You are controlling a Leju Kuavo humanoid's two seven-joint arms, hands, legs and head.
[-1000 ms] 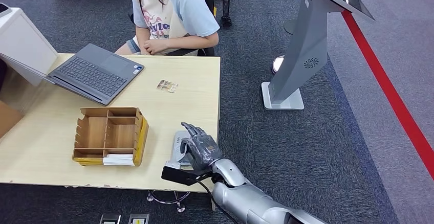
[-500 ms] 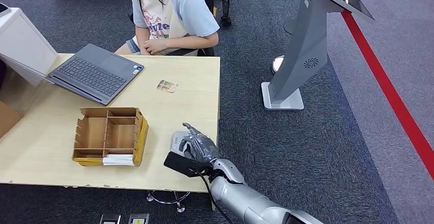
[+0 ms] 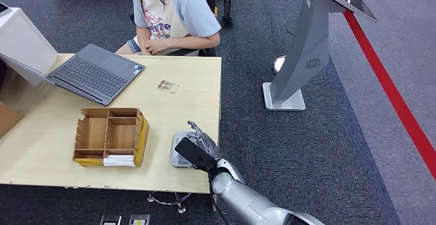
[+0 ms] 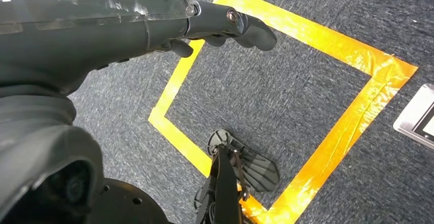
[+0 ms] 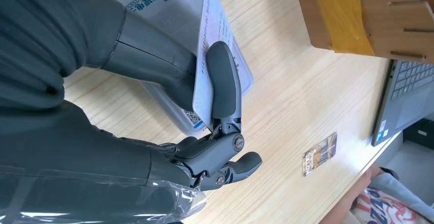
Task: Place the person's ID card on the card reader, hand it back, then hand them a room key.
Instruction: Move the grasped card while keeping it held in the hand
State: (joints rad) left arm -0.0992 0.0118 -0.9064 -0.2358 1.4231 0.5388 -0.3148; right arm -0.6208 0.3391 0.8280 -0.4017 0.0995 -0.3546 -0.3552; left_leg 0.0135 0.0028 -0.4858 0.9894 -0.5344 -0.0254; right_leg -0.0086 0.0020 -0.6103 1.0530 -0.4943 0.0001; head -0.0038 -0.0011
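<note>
My right hand (image 3: 203, 144) is over the grey card reader (image 3: 178, 157) near the table's front right edge. In the right wrist view the hand (image 5: 153, 81) pinches the white ID card (image 5: 207, 50) between thumb and a finger. The card stands on edge just above the reader (image 5: 174, 1). A small patterned card (image 3: 167, 86) lies flat on the table in front of the seated person (image 3: 172, 14), and it appears again in the right wrist view (image 5: 320, 155). My left hand (image 4: 215, 24) hangs over the floor, holding nothing, fingers loosely apart.
A wooden organizer (image 3: 109, 135) with white cards in its front slot sits left of the reader. An open laptop (image 3: 97, 72) lies at the table's far left. A grey kiosk stand (image 3: 308, 50) rises on the carpet to the right, beyond the table edge (image 3: 220, 107).
My right hand has rolled from flat over the reader onto its edge and shifted slightly forward, tilting the ID card up off the reader. More of the reader's top now shows.
</note>
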